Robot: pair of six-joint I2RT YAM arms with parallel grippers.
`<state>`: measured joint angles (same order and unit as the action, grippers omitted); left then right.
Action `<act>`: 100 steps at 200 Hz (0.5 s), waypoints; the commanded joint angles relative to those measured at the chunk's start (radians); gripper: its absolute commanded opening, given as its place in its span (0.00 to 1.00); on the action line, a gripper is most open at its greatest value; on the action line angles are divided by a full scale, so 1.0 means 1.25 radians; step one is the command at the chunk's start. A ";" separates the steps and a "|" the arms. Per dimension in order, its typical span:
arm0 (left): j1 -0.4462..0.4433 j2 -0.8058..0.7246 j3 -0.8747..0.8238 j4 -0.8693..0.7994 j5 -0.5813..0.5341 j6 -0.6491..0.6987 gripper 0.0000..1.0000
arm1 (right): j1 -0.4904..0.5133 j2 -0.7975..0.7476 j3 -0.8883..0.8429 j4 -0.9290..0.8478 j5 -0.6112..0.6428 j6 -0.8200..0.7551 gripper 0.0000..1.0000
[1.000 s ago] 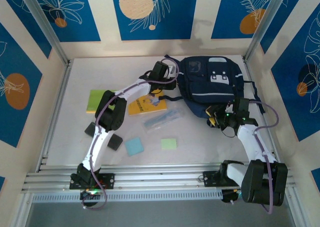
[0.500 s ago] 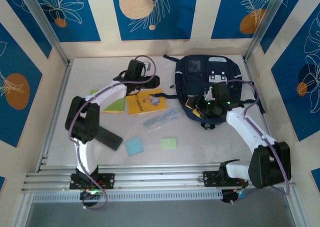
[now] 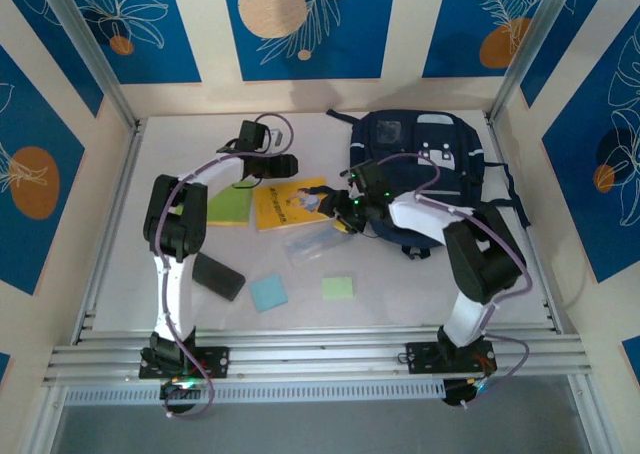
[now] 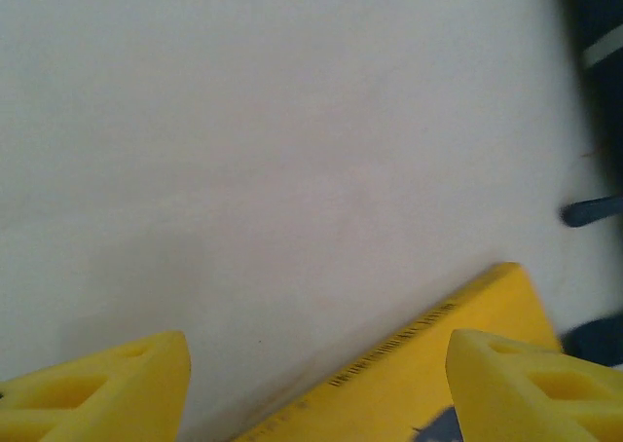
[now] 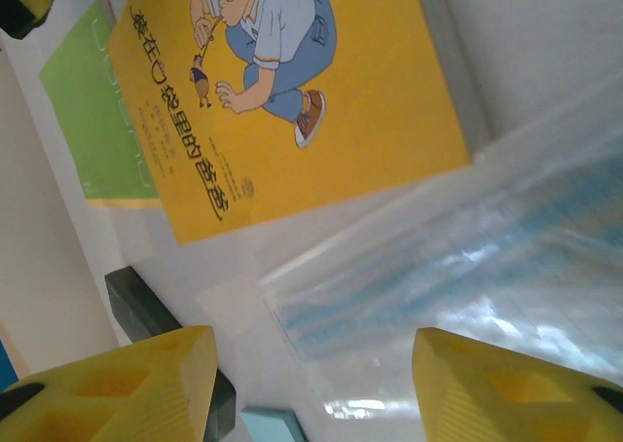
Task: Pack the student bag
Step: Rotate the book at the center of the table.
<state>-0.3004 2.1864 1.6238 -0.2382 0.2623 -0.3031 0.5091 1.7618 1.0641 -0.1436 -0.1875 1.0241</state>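
Observation:
The student bag (image 3: 420, 169), a dark navy backpack with a grey stripe, lies at the back right of the table; its edge (image 4: 596, 33) shows in the left wrist view. My left gripper (image 3: 276, 164) (image 4: 316, 388) stands open over bare table at the far edge of a yellow cartoon book (image 3: 290, 204) (image 4: 438, 369). My right gripper (image 3: 342, 208) (image 5: 311, 384) is open just left of the bag, above a clear plastic pouch (image 3: 322, 238) (image 5: 467, 267) with blue contents. Nothing sits between either pair of fingers. The book (image 5: 292, 82) lies flat beyond the pouch.
A green notebook (image 3: 228, 206) (image 5: 88, 121) lies beside the book's left side. A black block (image 3: 218, 276) (image 5: 146, 306), a blue pad (image 3: 268, 292) (image 5: 268, 424) and a green pad (image 3: 338, 287) lie nearer the front. Frame rails and walls ring the table.
My left gripper let go at the bag, opened and drew back to the left. My right arm swung left from the bag's front to above the pouch and book.

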 commanded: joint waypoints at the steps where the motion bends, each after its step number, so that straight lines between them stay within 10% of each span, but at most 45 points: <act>1: 0.019 0.021 0.047 -0.038 0.032 0.025 0.69 | 0.008 0.058 0.046 0.058 -0.016 0.033 0.56; 100: 0.023 -0.094 -0.137 -0.071 0.076 -0.009 0.65 | -0.003 0.212 0.139 0.109 0.008 0.019 0.59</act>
<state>-0.2764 2.1555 1.5360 -0.2909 0.2966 -0.2821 0.5201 1.9759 1.1923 -0.0433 -0.1970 1.0565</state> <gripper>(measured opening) 0.654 0.585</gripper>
